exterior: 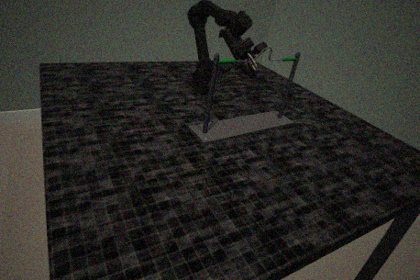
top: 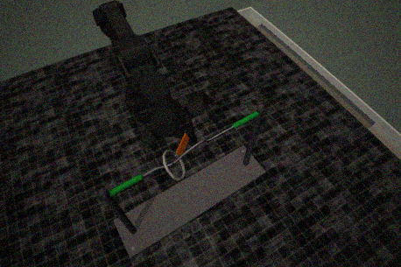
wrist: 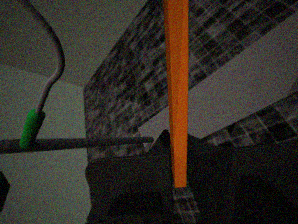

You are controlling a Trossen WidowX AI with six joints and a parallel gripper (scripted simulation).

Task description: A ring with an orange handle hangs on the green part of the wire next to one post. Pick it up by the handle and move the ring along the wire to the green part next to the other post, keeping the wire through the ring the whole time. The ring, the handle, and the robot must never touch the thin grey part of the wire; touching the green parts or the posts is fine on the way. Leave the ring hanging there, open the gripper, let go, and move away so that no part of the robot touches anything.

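With the black pincer gripping the orange bar-shaped handle, ease the pale round ring, now around the thin grey wire mid-span, along its bends, keeping the wire centred

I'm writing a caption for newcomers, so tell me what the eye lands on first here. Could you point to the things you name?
Probably the orange handle (top: 182, 144) (wrist: 178, 95), the warmest colour in the dark scene, held in the gripper and running down the wrist view. Next come the two bright green parts (top: 126, 185) (exterior: 231, 61) of the wire, one by each post, and the pale ring (top: 165, 165) (exterior: 251, 61) around the thin grey stretch between them.
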